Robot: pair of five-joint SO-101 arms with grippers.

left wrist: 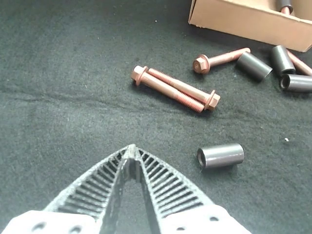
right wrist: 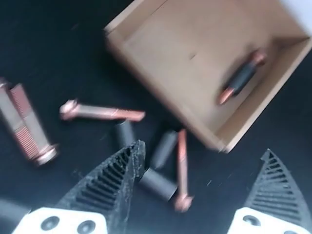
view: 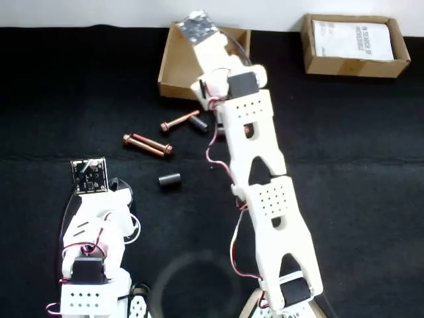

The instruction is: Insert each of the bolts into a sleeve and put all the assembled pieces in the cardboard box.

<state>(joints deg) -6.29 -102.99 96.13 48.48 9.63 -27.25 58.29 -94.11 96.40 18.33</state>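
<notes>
We saw our left hand [left wrist: 131, 148] pinched together | a sleeve [left wrist: 221, 155] lay near it, two bolts [left wrist: 173, 89] beyond | our right hand [right wrist: 203, 147] stood wide apart, holding nothing, over loose bolts [right wrist: 181, 165] and sleeves [right wrist: 157, 184] | one joined piece [right wrist: 241, 75] lay in the cardboard box [right wrist: 180, 44].

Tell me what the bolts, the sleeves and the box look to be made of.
Bolts: metal by the look, copper-coloured coating with a dull shine, threaded shanks.
Sleeves: probably steel, dark grey, smooth with a soft sheen; plastic cannot be ruled out.
Box: brown matte cardboard, raw cut edges.
</notes>
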